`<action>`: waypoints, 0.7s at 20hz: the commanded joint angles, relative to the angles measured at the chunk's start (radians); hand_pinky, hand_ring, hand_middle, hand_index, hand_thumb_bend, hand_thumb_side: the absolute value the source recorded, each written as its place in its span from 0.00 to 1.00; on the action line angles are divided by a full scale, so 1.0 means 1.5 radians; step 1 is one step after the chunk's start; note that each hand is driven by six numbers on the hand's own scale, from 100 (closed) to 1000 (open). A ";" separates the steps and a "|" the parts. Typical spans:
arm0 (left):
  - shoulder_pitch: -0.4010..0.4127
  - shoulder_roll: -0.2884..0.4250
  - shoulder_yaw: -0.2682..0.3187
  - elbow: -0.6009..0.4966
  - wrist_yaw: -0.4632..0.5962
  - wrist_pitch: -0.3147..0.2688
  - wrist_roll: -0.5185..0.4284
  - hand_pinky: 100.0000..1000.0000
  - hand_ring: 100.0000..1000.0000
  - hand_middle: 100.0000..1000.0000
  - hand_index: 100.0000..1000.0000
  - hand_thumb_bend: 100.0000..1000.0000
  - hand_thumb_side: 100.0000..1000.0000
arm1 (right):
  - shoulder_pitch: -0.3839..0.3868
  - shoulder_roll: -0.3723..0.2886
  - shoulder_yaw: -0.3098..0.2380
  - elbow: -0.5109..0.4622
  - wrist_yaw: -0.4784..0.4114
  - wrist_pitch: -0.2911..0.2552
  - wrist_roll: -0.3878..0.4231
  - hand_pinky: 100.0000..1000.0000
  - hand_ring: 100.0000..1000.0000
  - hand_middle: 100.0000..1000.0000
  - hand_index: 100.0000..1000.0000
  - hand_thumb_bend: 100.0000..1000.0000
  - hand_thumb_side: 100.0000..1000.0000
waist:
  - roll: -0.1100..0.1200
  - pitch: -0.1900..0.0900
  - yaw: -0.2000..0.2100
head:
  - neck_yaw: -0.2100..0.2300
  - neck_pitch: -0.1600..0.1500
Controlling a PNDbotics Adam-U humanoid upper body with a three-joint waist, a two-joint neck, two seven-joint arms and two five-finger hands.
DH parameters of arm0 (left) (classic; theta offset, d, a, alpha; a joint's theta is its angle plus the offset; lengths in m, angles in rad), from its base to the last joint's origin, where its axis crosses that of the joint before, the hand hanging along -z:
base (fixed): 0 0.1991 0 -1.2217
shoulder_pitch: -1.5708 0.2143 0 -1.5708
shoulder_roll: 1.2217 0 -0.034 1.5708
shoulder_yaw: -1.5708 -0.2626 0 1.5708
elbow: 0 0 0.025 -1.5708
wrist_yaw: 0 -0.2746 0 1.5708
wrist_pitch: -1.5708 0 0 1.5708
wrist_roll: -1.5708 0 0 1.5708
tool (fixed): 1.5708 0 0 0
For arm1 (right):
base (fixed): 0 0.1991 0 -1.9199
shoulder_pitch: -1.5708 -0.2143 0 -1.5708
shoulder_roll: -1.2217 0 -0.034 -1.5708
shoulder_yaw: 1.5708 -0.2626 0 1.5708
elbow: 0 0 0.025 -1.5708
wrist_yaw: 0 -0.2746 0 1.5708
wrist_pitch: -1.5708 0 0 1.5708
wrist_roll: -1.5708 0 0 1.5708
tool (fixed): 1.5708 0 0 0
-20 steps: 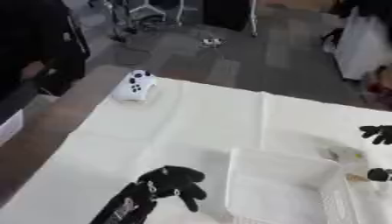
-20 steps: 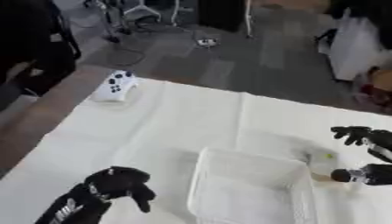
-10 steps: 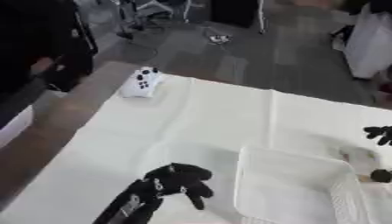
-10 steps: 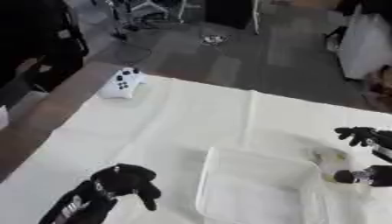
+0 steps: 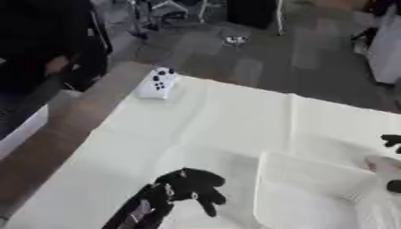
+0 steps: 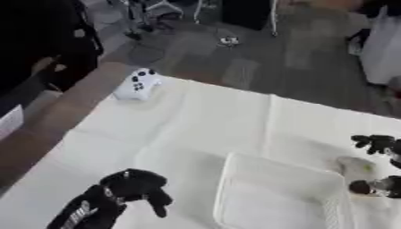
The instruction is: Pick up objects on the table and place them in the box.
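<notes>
Showing no readable writing, seemingly: controller (image 5: 157, 82).

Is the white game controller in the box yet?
No. The controller lies at the table's far left corner, away from the box.

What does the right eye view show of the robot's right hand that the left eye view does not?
Only the right eye view shows the right hand well inside the frame, its fingers around a pale object. The left eye view shows nothing extra: the hand is cut by the frame edge there. Both share the white controller, the clear box and the left hand.
</notes>
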 commanded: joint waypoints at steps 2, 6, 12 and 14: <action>-0.007 0.012 0.001 -0.012 0.005 0.000 -0.004 0.48 0.68 0.79 0.88 0.52 0.77 | -0.005 -0.024 -0.008 -0.002 0.005 0.005 0.003 0.76 0.74 0.81 1.00 0.95 1.00 | 0.004 -0.010 -0.001 | 0.006 -0.002; -0.007 0.012 0.001 -0.012 0.005 0.000 -0.004 0.48 0.68 0.79 0.88 0.52 0.77 | -0.005 -0.024 -0.004 -0.007 0.010 0.004 0.008 0.77 0.75 0.82 1.00 0.95 1.00 | 0.004 -0.011 -0.001 | 0.007 0.000; -0.007 0.015 0.001 -0.012 0.005 -0.002 -0.005 0.48 0.68 0.79 0.88 0.52 0.76 | 0.007 -0.032 0.001 -0.013 0.014 0.002 0.022 0.80 0.76 0.82 1.00 0.95 1.00 | 0.004 -0.011 -0.005 | 0.007 0.003; -0.006 0.016 0.001 -0.012 0.005 -0.002 -0.005 0.48 0.68 0.79 0.87 0.52 0.77 | 0.011 -0.035 0.002 -0.017 0.017 0.002 0.025 0.81 0.76 0.82 1.00 0.95 1.00 | 0.004 -0.012 -0.007 | 0.001 0.004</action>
